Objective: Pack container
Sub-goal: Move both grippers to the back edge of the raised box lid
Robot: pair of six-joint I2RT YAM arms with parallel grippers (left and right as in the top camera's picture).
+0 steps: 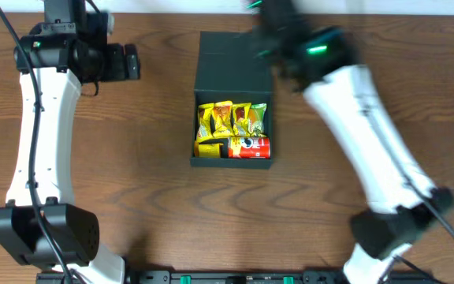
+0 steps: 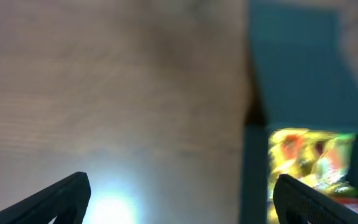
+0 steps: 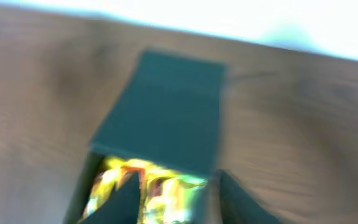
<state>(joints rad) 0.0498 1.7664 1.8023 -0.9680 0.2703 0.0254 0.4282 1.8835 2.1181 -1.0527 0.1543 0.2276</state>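
The dark teal container [image 1: 195, 130] sits mid-table with its flap lid [image 1: 231, 63] open toward the back. Inside lie yellow snack packets [image 1: 231, 118] and a red can [image 1: 251, 147]. My left gripper [image 1: 131, 61] is open and empty, to the left of the lid. In the left wrist view its fingers [image 2: 182, 199] are wide apart over bare wood, with the container [image 2: 297, 74] on the right. My right gripper [image 1: 268, 39] is blurred by the lid's back right corner. In the right wrist view its fingers [image 3: 179, 202] are apart and empty over the lid [image 3: 166, 106] and the packets [image 3: 166, 186].
The wooden table [image 1: 132, 173] spreads on all sides of the container. Both arm bases stand at the front edge, left [image 1: 46, 237] and right [image 1: 392, 229]. A pale wall strip [image 3: 229, 18] lies beyond the table's back edge.
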